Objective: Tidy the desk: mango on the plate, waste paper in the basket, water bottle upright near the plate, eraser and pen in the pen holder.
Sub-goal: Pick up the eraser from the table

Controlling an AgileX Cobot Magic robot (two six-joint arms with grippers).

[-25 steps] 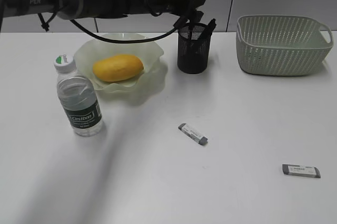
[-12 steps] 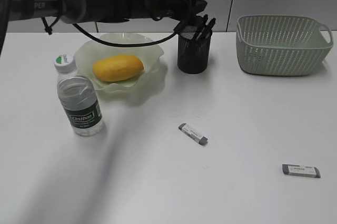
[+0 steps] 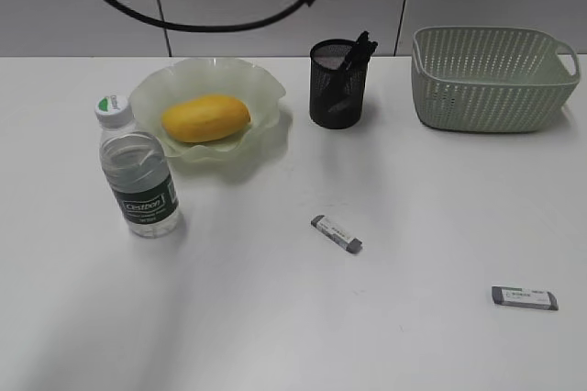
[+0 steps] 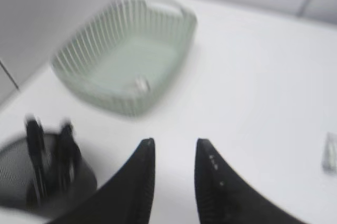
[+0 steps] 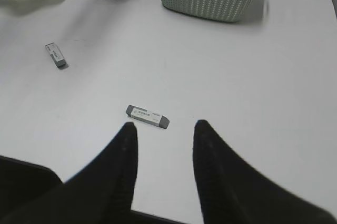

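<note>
Resting on the plate (image 3: 262,86) — the mango (image 3: 205,118), bottle (image 3: 136,176) upright.

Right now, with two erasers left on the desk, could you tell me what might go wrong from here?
1. The pen holder already has pens leaning out at its rim, so a gripper lowering an eraser could catch them and tip the cup.
2. Both erasers are low and flat on the desk; the fingers may scrape the surface or push one away.
3. The bottle stands upright close to the plate; a low sweep by the left arm might topple it.
</note>
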